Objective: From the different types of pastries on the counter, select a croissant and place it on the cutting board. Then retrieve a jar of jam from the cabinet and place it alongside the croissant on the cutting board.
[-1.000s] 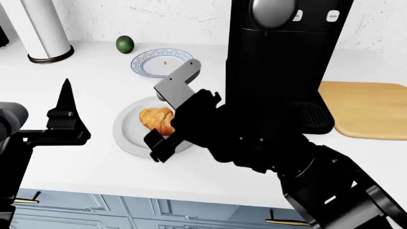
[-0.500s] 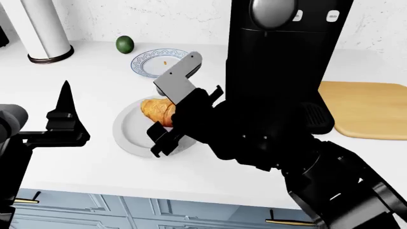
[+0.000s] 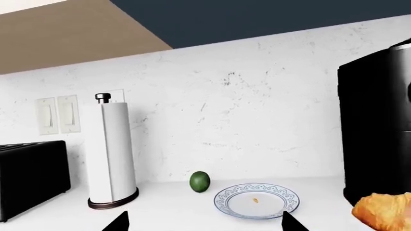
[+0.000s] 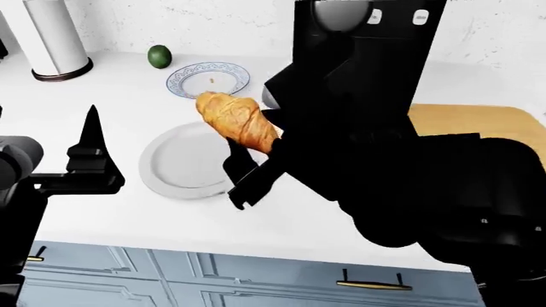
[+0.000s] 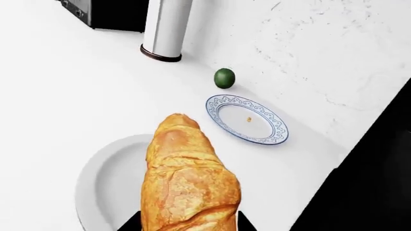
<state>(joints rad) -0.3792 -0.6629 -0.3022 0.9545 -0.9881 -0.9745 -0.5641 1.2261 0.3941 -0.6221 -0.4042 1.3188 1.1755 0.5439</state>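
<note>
The white surface (image 4: 111,109) carries everything, with a tall black machine (image 4: 367,77) at the back and the board (image 4: 486,125) to its right, partly hidden behind the right arm. Nearer the front lies a plain grey-white plate (image 4: 183,166), bare, and behind it a blue-rimmed plate (image 4: 209,78).

The croissant (image 4: 239,121) is off the surface, gripped at its lower end by the right fingers (image 4: 256,153) and held above the plain plate. So the first step is in hand: the croissant is picked but not yet placed.

The next move calls for carrying it rightward past the machine and setting it on the board.

The left fingers (image 4: 89,137) are spread apart, holding nothing, over the surface.
</note>
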